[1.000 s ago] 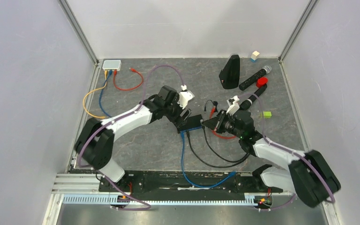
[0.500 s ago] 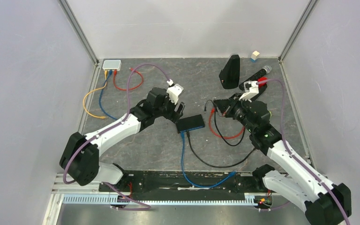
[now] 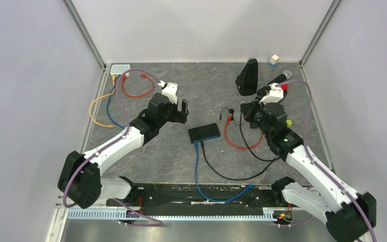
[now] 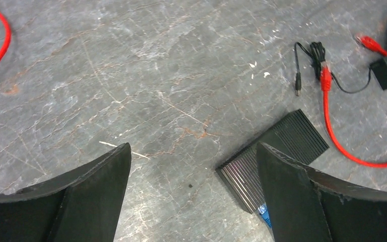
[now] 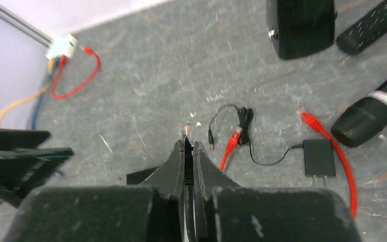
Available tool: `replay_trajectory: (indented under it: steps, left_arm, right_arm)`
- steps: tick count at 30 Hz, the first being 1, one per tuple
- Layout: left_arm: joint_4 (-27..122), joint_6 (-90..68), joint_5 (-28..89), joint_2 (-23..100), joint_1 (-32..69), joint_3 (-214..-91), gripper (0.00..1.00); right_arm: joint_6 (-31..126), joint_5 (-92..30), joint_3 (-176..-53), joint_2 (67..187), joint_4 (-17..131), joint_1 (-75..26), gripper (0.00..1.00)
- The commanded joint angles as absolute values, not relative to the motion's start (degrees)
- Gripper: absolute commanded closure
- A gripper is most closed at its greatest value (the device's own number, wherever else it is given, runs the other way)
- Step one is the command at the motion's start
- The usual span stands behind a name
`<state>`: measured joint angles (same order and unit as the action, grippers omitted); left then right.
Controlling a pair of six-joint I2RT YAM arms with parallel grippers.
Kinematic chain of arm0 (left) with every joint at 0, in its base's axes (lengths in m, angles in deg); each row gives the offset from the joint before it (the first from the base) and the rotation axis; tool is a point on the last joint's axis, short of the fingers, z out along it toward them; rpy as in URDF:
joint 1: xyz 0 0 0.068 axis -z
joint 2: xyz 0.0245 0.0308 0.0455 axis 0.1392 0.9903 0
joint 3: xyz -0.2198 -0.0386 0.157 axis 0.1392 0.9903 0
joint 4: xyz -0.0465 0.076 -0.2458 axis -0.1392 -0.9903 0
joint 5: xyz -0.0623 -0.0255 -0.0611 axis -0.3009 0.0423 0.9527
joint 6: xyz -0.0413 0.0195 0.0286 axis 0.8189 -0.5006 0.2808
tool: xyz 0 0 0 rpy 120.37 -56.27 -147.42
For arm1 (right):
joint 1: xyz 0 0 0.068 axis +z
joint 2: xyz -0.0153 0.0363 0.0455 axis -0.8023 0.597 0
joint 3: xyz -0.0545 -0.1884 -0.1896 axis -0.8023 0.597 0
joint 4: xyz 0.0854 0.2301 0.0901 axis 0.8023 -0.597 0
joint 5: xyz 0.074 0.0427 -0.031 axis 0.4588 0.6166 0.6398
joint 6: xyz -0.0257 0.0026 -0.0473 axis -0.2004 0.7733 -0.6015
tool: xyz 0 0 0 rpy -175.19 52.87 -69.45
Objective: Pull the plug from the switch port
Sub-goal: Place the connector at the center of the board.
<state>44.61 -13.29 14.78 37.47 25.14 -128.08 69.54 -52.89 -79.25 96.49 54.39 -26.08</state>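
Observation:
The black switch (image 3: 204, 132) lies flat mid-table; it also shows in the left wrist view (image 4: 277, 156). A blue cable (image 3: 196, 166) and one end of a black cable (image 3: 221, 174) enter its near edge. My right gripper (image 3: 247, 108) is shut on the other end of the black cable. Its clear plug (image 5: 185, 132) sticks out past the fingertips, free of the switch and to its right. My left gripper (image 3: 181, 108) is open and empty, up and left of the switch. In its own view the gripper (image 4: 191, 151) has its right finger (image 4: 292, 191) over the switch's corner.
A red cable (image 3: 232, 141) and a small black adapter (image 5: 318, 157) lie right of the switch. Two microphones (image 3: 274, 80) and a black wedge (image 3: 247, 76) sit at the back right. A white hub (image 3: 120, 69) with coloured cables is at the back left.
My left gripper rose away from the switch and drew back to the left. My right gripper pulled the plug out and carried it back and to the right.

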Motion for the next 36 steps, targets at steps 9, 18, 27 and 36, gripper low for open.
replay_trajectory:
  steps: [9,18,27,36]
  left_arm:
    - [42.2,-7.0,10.5,31.4,24.2,-127.2,0.02]
    - [39.3,-8.2,11.1,31.2,24.2,-127.9,0.02]
    - [38.8,-9.3,12.8,31.8,24.2,-127.1,0.03]
    - [38.2,-10.8,13.9,32.5,24.2,-126.8,0.04]
  right_arm:
    - [77.5,-38.7,-83.4,122.7,69.3,-31.0,1.0]
    - [84.6,-30.7,-88.9,137.2,79.9,-34.8,0.99]
    - [78.6,-34.9,-103.1,146.1,62.7,-34.6,1.0]
    - [73.6,-39.7,-97.7,119.4,59.8,-33.6,0.98]
